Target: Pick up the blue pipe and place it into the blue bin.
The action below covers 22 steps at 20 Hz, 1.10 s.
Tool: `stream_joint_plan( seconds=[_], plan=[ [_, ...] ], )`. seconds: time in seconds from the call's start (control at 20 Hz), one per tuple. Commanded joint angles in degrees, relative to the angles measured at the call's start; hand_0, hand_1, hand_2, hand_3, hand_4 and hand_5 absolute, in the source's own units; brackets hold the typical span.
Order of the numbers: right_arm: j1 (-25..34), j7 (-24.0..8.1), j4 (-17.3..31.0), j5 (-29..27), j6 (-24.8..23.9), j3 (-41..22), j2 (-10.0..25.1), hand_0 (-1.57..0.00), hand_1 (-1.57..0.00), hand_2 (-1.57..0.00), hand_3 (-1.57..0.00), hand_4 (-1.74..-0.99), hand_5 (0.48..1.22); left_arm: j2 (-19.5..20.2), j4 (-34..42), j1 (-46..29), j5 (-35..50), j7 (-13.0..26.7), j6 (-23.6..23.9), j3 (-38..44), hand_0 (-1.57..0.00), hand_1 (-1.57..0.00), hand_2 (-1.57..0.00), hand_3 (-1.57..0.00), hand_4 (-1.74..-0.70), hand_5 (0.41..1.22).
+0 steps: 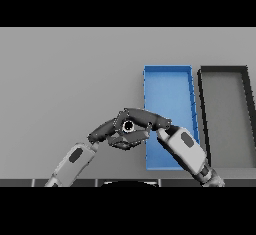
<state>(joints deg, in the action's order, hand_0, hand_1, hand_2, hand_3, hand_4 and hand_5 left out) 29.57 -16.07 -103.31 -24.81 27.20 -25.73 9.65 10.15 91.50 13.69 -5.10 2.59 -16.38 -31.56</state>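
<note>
My two hands meet just left of the blue bin [168, 69], a long open tray standing right of centre. Between them shows a small round pale ring with a dark hole, the end of the pipe [128, 126]; its blue body is hidden by the hands. My right hand [145, 119] reaches in from the lower right across the bin's left wall, fingers curled over the pipe. Coming from the lower left, my left hand [104, 131] lies against the pipe from the other side, and its grip is hidden.
A dark grey bin [223, 69] of about the same size stands right of the blue one, close to the table's right side. Grey tabletop stretches to the left and back.
</note>
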Motion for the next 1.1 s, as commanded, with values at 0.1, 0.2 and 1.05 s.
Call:
stream_joint_plan(
  seconds=[0.1, 0.2, 1.05],
  plan=[
    [1.25, -4.74, -2.49, -7.71, -2.93, 1.18, 0.67, -1.57, -1.57, -1.57, -1.57, -1.541, 1.221, -0.43, -0.35, -0.81, -0.16, 0.67, 0.17, -0.42, -0.01, -0.01, -0.01, -0.01, -0.91, 0.541],
    [3.94, -8.71, -1.94, -11.72, -4.54, 3.02, 1.50, -1.57, -1.57, -1.57, -1.57, -1.613, 1.221, -0.19, 0.16, -1.55, 0.21, 1.01, -0.01, -0.52, 0.00, 0.00, 0.00, 0.00, -0.91, 0.524],
    [25.89, -9.28, 20.88, -22.24, -22.40, 21.79, 17.90, -1.57, -1.57, -1.57, -1.57, -1.738, 1.129, 0.80, 2.20, -1.85, 1.89, 2.45, -0.98, 0.12, 0.00, 0.00, 0.00, 0.00, -0.91, 0.487]
  ],
)
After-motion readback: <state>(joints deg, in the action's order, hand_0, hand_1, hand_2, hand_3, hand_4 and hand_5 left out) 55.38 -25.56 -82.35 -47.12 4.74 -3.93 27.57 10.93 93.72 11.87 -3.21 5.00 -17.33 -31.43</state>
